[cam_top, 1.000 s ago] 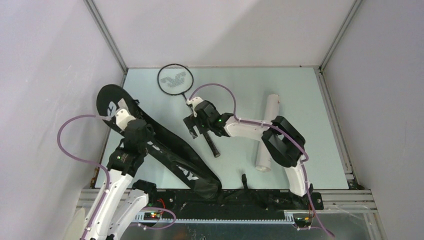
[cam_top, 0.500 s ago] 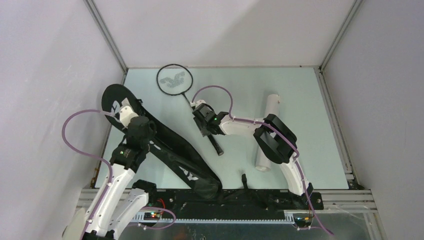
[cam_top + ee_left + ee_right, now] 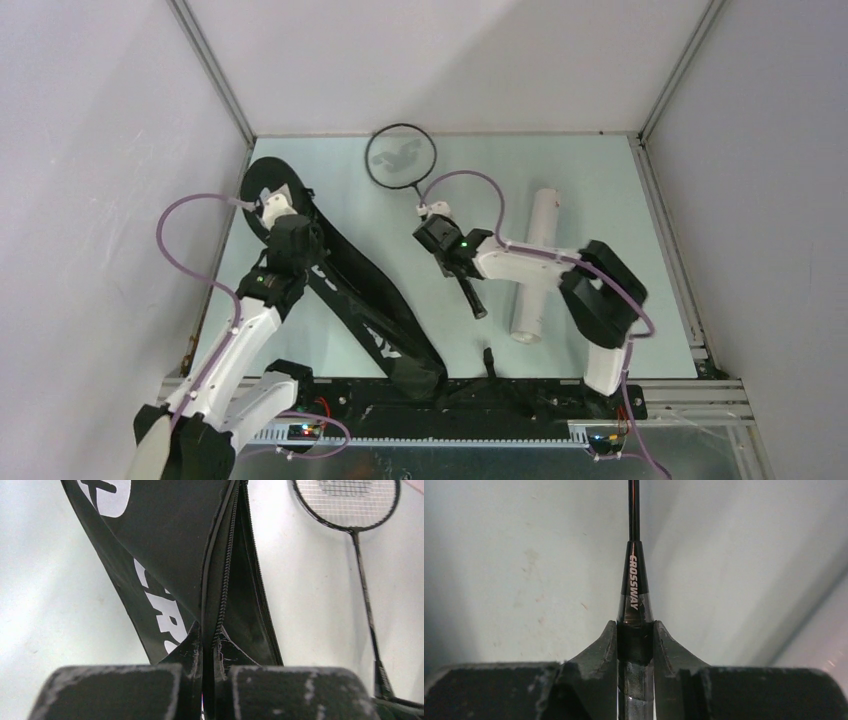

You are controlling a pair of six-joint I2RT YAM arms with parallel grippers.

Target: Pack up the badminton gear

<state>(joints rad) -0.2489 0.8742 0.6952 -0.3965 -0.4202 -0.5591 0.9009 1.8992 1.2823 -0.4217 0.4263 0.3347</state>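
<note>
My right pincer (image 3: 635, 636) pinched "CROSSWAY" racket (image 3: 634, 582), right of bag (image 3: 165, 540) | my left pincer (image 3: 209, 652) pinched bag's zipper edge, lettered "CR"

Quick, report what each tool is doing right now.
Left tool: closed, pinching the open edge of the bag.
Right tool: closed on the racket at its handle.

A black racket bag (image 3: 345, 290) carries bold white lettering. The racket (image 3: 401, 157) is black too, with a white logo across pale strings (and small white "CROSSWAY" lettering near its grip). The tube (image 3: 535, 265) is plain white, the table (image 3: 600, 180) pale mint green. Purple cables (image 3: 158, 238) loop beside white-and-black arms (image 3: 235, 345).
</note>
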